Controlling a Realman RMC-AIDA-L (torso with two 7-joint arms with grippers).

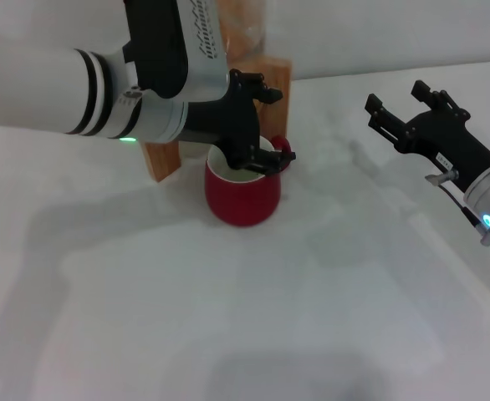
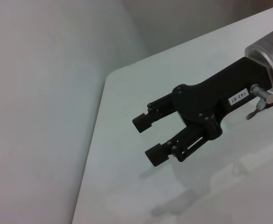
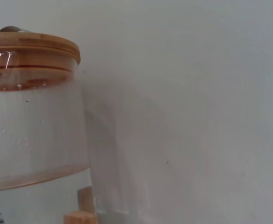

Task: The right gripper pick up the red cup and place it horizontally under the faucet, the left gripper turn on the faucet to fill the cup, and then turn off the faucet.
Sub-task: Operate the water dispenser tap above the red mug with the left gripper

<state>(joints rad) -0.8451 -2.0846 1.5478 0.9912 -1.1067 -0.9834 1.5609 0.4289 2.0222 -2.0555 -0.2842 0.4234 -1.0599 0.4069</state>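
The left gripper (image 1: 260,125) is positioned directly above the red cup (image 1: 242,189), at the front of the dispenser's wooden stand (image 1: 163,160). Its black fingers (image 1: 266,159) reach down over the cup's rim. They are open, not closed on anything; the gripper body hides the faucet. The green light (image 1: 128,139) on the left arm's wrist is lit.

The cup stands upright on the white table (image 1: 312,317), just in front of the stand and touching or nearly touching it. Its white interior is partly visible under the fingers. The handle (image 1: 282,150) points toward the robot's right.

The right gripper (image 1: 395,113) (image 2: 148,137) is well apart from the cup, on the right side of the table, raised above the surface. Its two fingers are spread with a clear gap between the pads (image 2: 140,122); nothing is between them. The blue light (image 1: 487,221) on its wrist is lit.

The right wrist view shows the glass dispenser (image 3: 34,126) with its wooden lid (image 3: 31,44) and clear liquid inside, part of the stand (image 3: 83,210) below it, and a plain wall behind.
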